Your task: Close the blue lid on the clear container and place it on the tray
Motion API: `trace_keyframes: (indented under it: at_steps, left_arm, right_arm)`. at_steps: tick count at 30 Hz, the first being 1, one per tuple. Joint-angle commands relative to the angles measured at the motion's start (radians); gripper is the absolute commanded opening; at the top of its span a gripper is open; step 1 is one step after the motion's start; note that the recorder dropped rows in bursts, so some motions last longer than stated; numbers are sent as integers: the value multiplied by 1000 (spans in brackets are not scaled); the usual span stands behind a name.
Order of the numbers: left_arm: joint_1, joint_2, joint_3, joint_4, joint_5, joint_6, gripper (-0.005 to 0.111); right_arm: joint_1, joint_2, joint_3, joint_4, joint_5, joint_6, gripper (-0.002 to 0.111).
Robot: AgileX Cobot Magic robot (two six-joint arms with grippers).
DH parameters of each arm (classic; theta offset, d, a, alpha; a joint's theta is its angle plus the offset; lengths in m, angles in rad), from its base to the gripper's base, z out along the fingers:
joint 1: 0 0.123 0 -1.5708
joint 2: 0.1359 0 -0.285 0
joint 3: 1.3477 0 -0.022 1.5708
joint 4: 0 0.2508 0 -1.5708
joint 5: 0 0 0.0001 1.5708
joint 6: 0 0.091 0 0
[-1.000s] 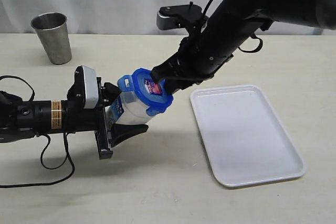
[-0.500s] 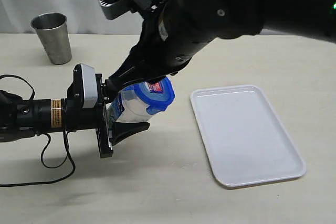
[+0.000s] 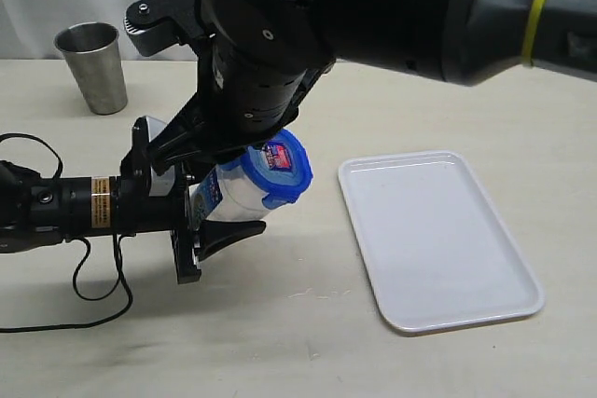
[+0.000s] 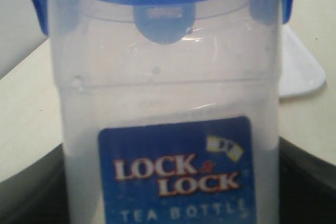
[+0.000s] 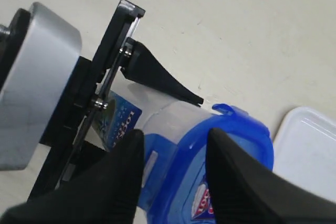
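Tall clear plastic container (image 3: 233,195): my left gripper (image 3: 220,208) is clamping it, tilted.
Translucent blue lid (image 3: 282,167): sitting on it.
Right gripper (image 5: 175,141): straddling lid's edge; grip I cannot tell.

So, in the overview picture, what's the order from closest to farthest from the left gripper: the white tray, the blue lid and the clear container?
1. clear container: clamped in the left gripper itself.
2. blue lid: on the container's far end.
3. white tray: lying apart, off to the right.

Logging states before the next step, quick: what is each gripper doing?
Left gripper: closed on the clear container.
Right gripper: fingers apart astride the blue lid's edge; grip cannot be told.
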Motion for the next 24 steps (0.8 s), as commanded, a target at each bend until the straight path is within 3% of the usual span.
trace_keyframes:
  at_steps: [1,8,14,20,24]
  left_arm:
    - [2,-9,-4,-21,-39,-4,0]
    - [2,-9,-4,-17,-39,-14,0]
    - [2,-9,-4,-17,-39,-23,0]
    - [2,-9,-4,-22,-39,-23,0]
    - [2,-9,-4,-22,-39,-26,0]
  right_arm:
    - [-2,17,-2,15,66,-4,37]
    - [-2,85,2,33,144,-54,33]
    - [-2,109,2,37,124,-90,18]
    - [5,135,2,25,141,-101,17]
    - [41,164,2,-82,175,-80,17]
